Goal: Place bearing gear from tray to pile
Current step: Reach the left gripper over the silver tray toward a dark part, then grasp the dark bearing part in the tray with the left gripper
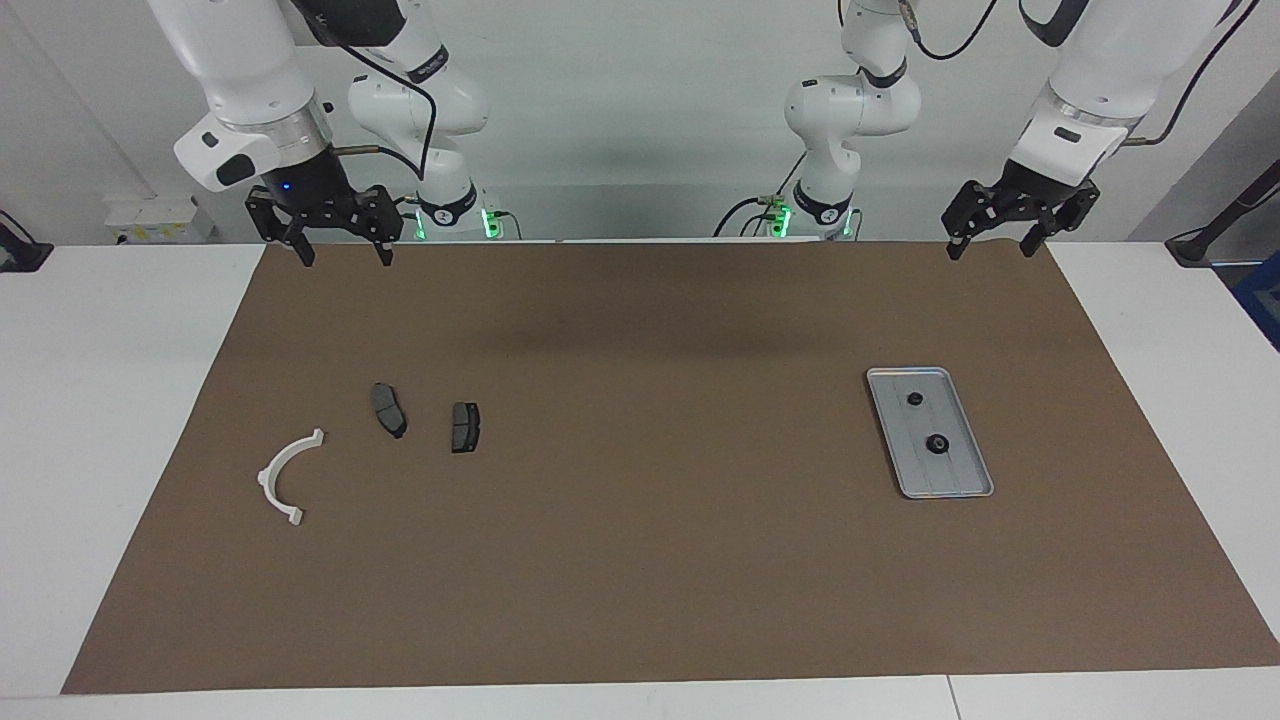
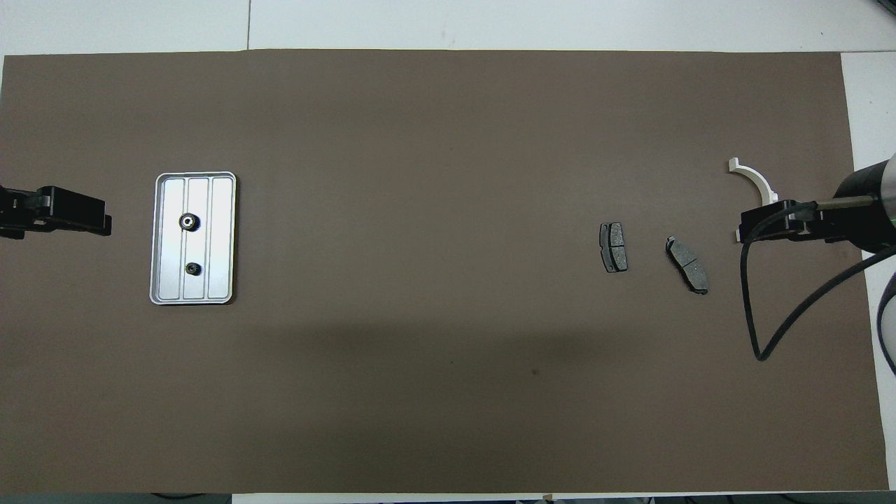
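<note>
On the brown mat that covers the desk (image 1: 120,400), at about three o'clock in the facing view, lies the tray (image 1: 962,478), and both small dark gears rest inside it: the larger bearing gear (image 1: 937,445) farther from the robots, a smaller gear (image 1: 914,399) nearer to them. The pile sits well apart toward the right arm's end, at about nine o'clock in that view: two brake pads (image 1: 389,410) side by side and a white half-ring bracket (image 1: 288,476) farther from the robots than the pads. The left end effector (image 1: 990,243) hangs raised over the mat's edge at about one o'clock, fingers spread and holding nothing; the right end effector (image 1: 346,253) waits likewise at about eleven o'clock, open and empty. By this showing the task has not yet begun: no gear has left the tray. Everything remains, namely reaching down to the bearing gear, gripping it, carrying it across the mat and setting it beside the pads.
</note>
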Action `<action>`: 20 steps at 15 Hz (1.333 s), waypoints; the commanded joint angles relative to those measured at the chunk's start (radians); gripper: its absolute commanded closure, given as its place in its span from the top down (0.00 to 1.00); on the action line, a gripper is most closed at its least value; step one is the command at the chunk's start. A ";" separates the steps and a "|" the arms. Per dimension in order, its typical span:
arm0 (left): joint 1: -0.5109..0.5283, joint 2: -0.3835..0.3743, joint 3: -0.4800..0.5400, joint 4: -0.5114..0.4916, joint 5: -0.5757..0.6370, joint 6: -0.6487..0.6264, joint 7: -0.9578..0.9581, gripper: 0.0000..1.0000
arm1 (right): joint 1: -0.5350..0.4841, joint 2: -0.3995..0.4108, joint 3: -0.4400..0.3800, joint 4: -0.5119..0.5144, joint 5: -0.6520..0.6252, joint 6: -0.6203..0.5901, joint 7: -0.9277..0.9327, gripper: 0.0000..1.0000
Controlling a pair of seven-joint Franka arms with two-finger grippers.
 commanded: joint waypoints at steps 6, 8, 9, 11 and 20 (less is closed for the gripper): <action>0.005 -0.103 0.014 -0.224 -0.009 0.144 0.002 1.00 | -0.007 -0.033 0.001 -0.008 -0.001 -0.003 0.002 1.00; 0.011 -0.151 0.018 -0.415 -0.011 0.306 0.037 1.00 | -0.007 -0.034 0.001 -0.012 -0.001 -0.005 0.002 1.00; 0.031 -0.145 0.018 -0.469 -0.011 0.357 0.081 1.00 | -0.003 -0.036 0.001 -0.014 -0.001 -0.003 0.007 1.00; 0.044 -0.091 0.018 -0.515 -0.011 0.431 0.106 0.99 | -0.003 -0.036 -0.001 -0.014 -0.001 -0.006 0.004 1.00; 0.073 0.102 0.018 -0.663 -0.009 0.815 0.109 0.96 | -0.009 -0.048 0.001 -0.029 -0.001 -0.014 -0.001 1.00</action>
